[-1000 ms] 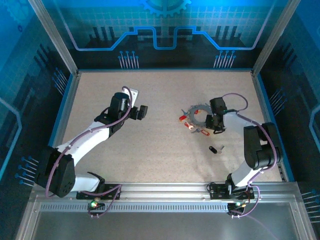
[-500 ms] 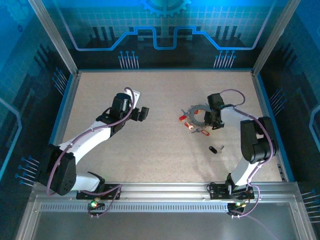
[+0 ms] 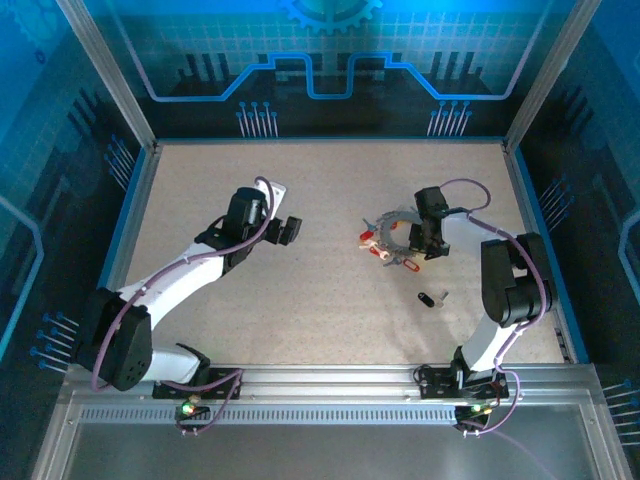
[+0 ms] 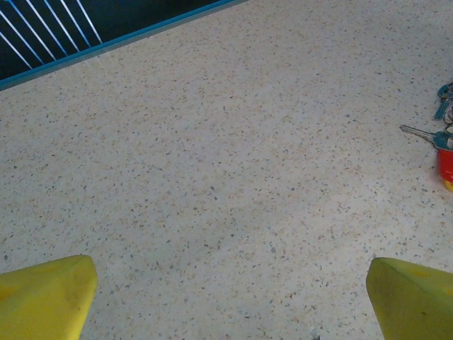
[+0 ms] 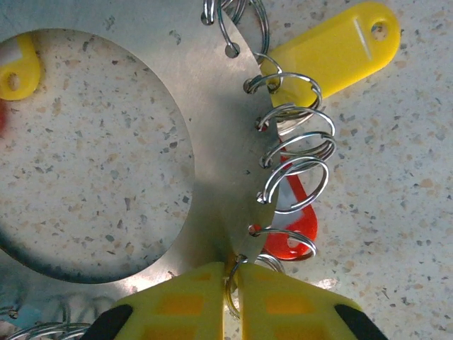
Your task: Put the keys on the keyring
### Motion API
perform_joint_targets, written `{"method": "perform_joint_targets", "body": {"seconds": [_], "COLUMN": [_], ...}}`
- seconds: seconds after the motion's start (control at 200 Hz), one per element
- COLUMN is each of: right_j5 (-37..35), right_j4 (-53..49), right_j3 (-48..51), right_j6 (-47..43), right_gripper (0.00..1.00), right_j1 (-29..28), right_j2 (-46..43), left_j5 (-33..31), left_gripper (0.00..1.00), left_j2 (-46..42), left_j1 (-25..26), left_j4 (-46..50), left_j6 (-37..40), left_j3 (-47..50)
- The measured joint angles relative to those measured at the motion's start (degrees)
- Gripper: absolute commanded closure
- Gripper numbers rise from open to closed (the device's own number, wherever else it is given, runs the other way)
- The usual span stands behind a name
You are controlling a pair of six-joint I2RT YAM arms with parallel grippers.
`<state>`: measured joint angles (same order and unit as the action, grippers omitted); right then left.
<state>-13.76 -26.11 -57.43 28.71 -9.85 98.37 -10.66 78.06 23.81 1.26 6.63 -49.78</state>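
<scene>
Right end effector (image 5: 232,287) at the rim of the keyring (image 5: 212,106), its yellow fingers (image 5: 191,304) pressed almost together on one of the small wire loops (image 5: 297,142) threaded along that rim; a yellow tag (image 5: 333,49) and a red tag (image 5: 291,239) hang from neighbouring loops. The keyring lies flat on the speckled tabletop (image 3: 300,300), right of centre in the overhead view. Left end effector (image 4: 230,297) spread wide, holding nothing, over bare tabletop well to the keyring's left.

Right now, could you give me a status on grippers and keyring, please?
Left gripper open, over the table. Right gripper pinching a split ring on the keyring. Nothing in the way.
</scene>
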Motion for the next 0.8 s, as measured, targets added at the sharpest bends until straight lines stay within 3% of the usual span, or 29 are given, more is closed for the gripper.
{"method": "perform_joint_targets", "body": {"seconds": [0.195, 0.45, 0.8], "right_j5": [0.6, 4.3, 7.7], "right_j4": [0.0, 0.6, 1.7], "right_j3": [0.1, 1.2, 4.3], "right_j6": [0.4, 1.1, 1.7], "right_gripper": [0.97, 0.98, 0.85], "right_j1": [0.0, 0.6, 4.6], "right_j2": [-0.9, -2.5, -4.3], "left_j5": [0.0, 0.3, 0.7], "left_gripper": [0.01, 0.01, 0.01], "left_j2": [0.5, 0.8, 1.7], "left_j1": [0.2, 0.8, 1.2], "left_j4": [0.2, 0.4, 0.7], "left_j6": [0.9, 1.3, 1.5], "left_j3": [-0.3, -0.3, -0.4]}}
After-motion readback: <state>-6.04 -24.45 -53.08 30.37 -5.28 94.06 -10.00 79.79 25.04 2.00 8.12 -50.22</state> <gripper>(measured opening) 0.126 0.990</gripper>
